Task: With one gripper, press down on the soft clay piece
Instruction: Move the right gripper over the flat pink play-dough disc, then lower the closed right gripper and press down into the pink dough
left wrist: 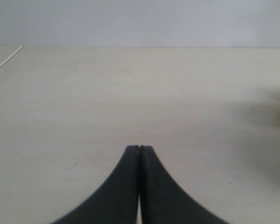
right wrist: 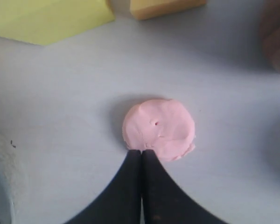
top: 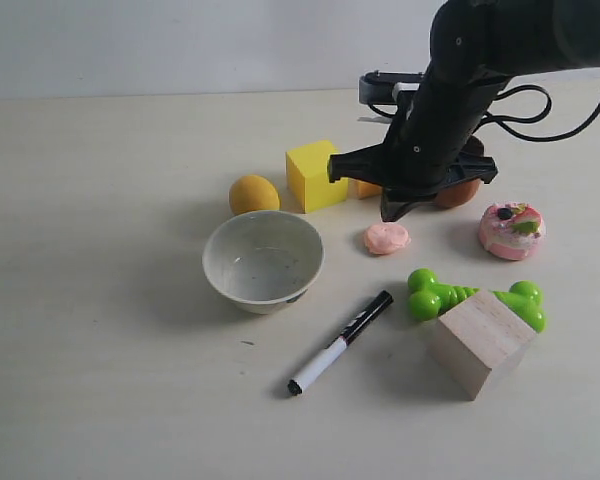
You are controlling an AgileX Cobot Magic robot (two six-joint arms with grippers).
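Note:
The soft clay piece is a flat salmon-pink disc with a small dent on top, lying on the table between the bowl and the donut toy. My right gripper hangs just above and behind it, shut, with its tips over the clay's edge in the right wrist view; they do not touch it. My left gripper is shut with nothing in it, over bare table, and is outside the exterior view.
A white bowl, yellow cube, orange ball, small orange block, brown object and pink frosted donut toy ring the clay. A marker, green toy and wooden block lie nearer.

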